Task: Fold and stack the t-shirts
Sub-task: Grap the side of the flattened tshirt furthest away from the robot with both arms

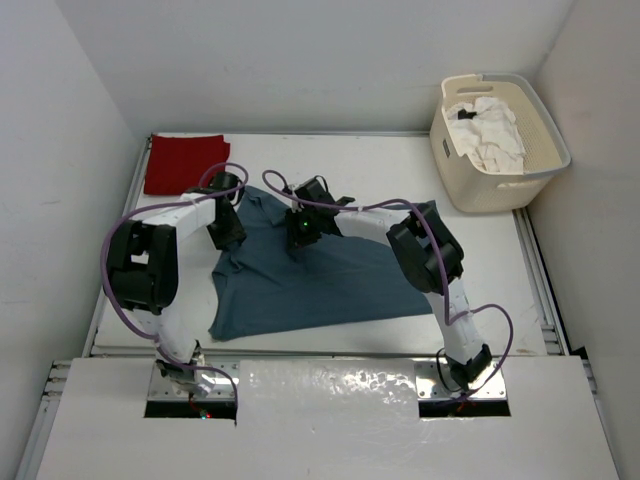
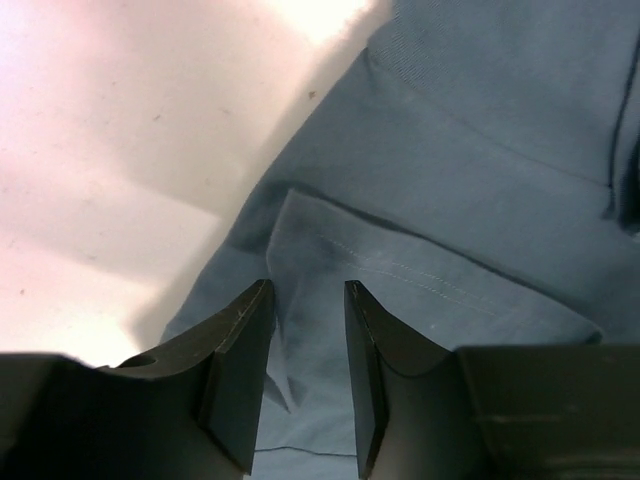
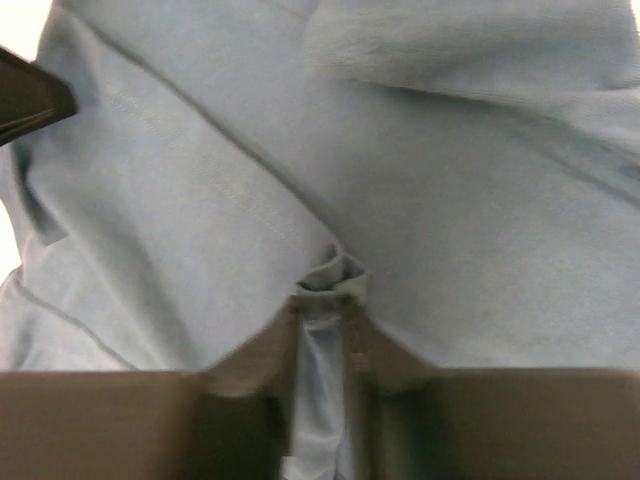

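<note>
Your left jaws stand apart with a narrow gap, tips pointed down at the blue-grey t-shirt (image 1: 320,280). A hemmed fold (image 2: 400,265) of that shirt lies right ahead of the gap and runs under it. You can't tell if the tips touch the cloth. Bare counter (image 2: 120,150) shows just off to the left of those jaws, so they sit near the shirt's left edge.

Your right jaws are clamped on the same shirt, with a small bunched pinch of cloth (image 3: 335,275) sticking up between the tips. From above, they sit just to the right of the left jaws, both on the far part of the shirt. The rest of the shirt spreads flat on the counter, nearer the bases and to the right.

The red t-shirt (image 1: 183,162) lies folded beyond the left jaws, at the far left corner, apart from the blue-grey one. The white t-shirt (image 1: 490,135) is crumpled in the basket (image 1: 480,195), well off to the right and beyond the right jaws.
</note>
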{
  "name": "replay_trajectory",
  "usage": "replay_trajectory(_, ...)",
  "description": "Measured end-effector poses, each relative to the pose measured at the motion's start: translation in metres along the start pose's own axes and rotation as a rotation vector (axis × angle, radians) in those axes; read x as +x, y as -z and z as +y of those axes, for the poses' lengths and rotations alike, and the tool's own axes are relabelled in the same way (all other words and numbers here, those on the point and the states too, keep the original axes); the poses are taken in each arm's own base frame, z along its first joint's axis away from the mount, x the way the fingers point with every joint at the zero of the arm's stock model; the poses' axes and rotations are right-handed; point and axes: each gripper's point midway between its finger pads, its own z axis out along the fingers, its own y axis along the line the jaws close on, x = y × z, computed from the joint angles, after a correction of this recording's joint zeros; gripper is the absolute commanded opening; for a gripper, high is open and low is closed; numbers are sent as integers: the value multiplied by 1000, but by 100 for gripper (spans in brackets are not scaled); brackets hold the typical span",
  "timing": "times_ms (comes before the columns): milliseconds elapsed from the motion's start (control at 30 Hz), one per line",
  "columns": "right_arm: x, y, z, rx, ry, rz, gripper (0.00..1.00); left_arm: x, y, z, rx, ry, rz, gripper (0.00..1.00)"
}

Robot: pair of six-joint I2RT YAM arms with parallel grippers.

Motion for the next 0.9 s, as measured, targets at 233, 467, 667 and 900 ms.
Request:
replay_trajectory(233, -4, 0, -14, 78, 13, -25, 0, -3, 0, -6, 27, 2, -6, 31)
replay_trajectory(467, -11, 9, -23, 143, 59, -56, 0, -17, 7, -16, 59, 7, -38, 34)
replay_trajectory(667, -23, 25, -27, 196, 99, -94, 0, -33, 16, -26, 86, 8, -76, 37)
replay_trajectory(900, -16, 34, -45, 296, 97, -75, 0, -67, 24, -47, 122, 5, -132, 45)
